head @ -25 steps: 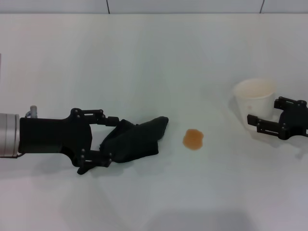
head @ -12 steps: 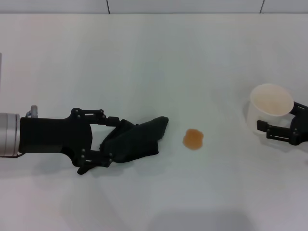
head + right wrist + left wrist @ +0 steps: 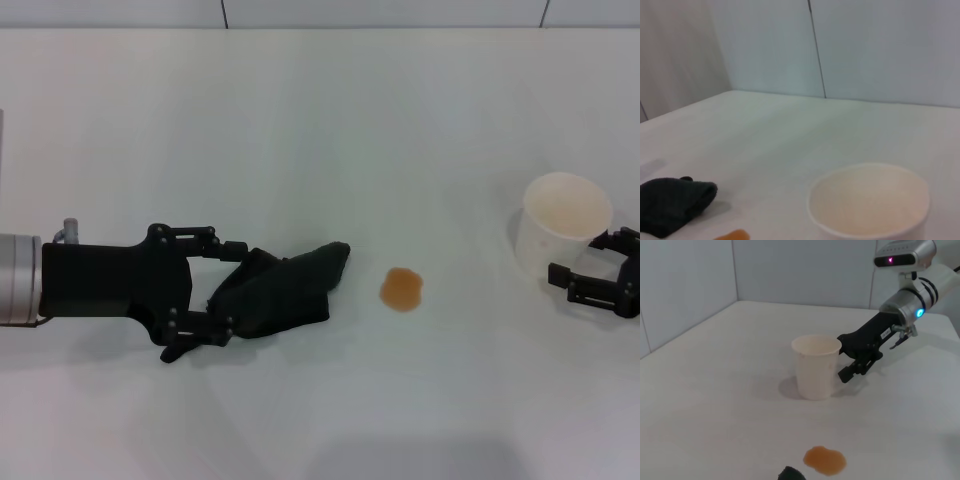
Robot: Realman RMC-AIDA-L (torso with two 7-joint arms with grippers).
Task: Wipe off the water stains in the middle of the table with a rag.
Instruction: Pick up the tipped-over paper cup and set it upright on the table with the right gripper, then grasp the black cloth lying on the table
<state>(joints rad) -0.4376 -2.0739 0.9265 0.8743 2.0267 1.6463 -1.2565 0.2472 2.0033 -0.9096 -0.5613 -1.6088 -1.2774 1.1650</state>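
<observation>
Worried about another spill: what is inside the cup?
The cup looks empty: only its pale inner wall with a faint orange tint shows. Its very bottom is hidden by the rim.

I found nothing I could read. A small pale label sat on my right arm (image 3: 886, 333) in the left wrist view, its print too small to make out, and the cup (image 3: 565, 223) bore no writing.

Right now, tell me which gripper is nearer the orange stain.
Left. The left gripper holds the rag just left of the stain; the right gripper sits far right, beside the cup.
</observation>
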